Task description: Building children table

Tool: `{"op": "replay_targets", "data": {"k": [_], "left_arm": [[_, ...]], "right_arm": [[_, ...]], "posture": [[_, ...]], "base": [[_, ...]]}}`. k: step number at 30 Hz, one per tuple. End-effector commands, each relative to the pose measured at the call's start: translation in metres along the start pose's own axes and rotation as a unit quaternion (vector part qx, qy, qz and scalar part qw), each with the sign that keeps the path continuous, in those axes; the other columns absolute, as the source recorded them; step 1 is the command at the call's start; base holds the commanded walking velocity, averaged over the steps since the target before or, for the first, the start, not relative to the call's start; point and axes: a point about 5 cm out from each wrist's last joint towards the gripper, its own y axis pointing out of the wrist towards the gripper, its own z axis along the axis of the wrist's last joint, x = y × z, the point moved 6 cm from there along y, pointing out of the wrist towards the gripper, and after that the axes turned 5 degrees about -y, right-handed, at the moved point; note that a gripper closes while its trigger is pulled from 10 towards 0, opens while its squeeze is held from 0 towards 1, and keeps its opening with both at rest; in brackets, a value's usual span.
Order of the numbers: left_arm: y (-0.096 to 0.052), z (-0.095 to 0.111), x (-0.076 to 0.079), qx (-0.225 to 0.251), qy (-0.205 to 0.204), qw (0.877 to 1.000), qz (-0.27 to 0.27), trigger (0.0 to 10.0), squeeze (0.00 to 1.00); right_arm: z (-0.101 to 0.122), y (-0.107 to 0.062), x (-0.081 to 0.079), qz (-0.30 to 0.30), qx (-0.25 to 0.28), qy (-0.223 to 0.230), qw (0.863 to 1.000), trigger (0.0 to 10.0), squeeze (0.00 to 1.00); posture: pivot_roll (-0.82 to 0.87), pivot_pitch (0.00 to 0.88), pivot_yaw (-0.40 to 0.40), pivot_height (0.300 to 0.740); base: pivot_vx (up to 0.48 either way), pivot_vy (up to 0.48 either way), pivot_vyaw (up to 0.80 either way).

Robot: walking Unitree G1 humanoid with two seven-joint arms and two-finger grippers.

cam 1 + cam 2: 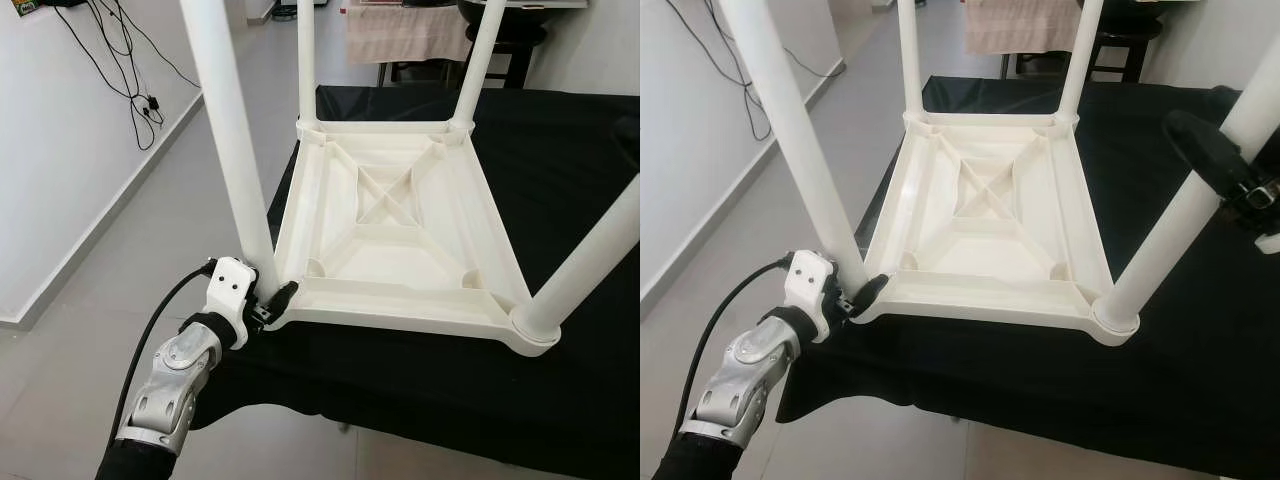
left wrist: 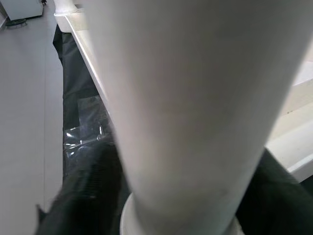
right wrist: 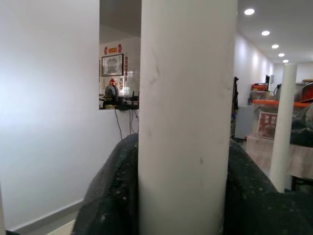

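A white plastic children's table (image 1: 390,215) lies upside down on a black-covered tabletop (image 1: 560,150), with its legs pointing up. My left gripper (image 1: 270,292) is shut on the near-left leg (image 1: 225,130) right at its base socket; its black fingers (image 2: 93,196) flank the leg in the left wrist view. My right gripper (image 1: 1230,150) is shut on the near-right leg (image 1: 1180,220) higher up, and that leg (image 3: 186,122) stands between its dark fingers (image 3: 112,196). The two far legs (image 1: 306,60) sit upright in their corner sockets.
The black tabletop's near-left corner ends just beside my left arm, with grey floor (image 1: 130,220) below. A white wall with hanging cables (image 1: 120,60) runs along the left. Dark furniture draped with a beige cloth (image 1: 405,35) stands behind the table.
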Motion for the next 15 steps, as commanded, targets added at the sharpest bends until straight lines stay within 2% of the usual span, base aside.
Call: {"op": "replay_targets", "data": {"k": [1,10,14,15], "left_arm": [[-0.002,-0.003,-0.011,-0.005,0.006,1.000,0.019,0.0,0.00],[0.000,0.003,-0.016,0.008,0.012,0.999,0.030,0.0,0.00],[-0.001,0.007,-0.019,0.015,0.015,0.999,0.038,0.0,0.00],[0.000,0.017,-0.025,0.028,0.022,0.998,0.045,0.0,0.00]], "right_arm": [[0.005,-0.001,0.001,0.004,0.000,-0.007,1.000,0.0,0.00],[0.004,-0.005,0.004,-0.001,-0.003,-0.005,1.000,0.0,0.00],[0.001,-0.005,0.010,-0.020,-0.009,-0.009,1.000,0.0,0.00],[-0.008,-0.005,0.022,-0.058,-0.025,-0.009,0.998,0.0,0.00]], "posture": [[-0.10,0.063,-0.010,0.740],[-0.10,0.067,-0.013,0.740],[-0.10,0.066,-0.017,0.740],[-0.09,0.062,-0.018,0.740]], "base": [[0.000,0.000,0.00],[0.000,0.000,0.00],[0.000,0.000,0.00],[0.000,0.000,0.00]]}}
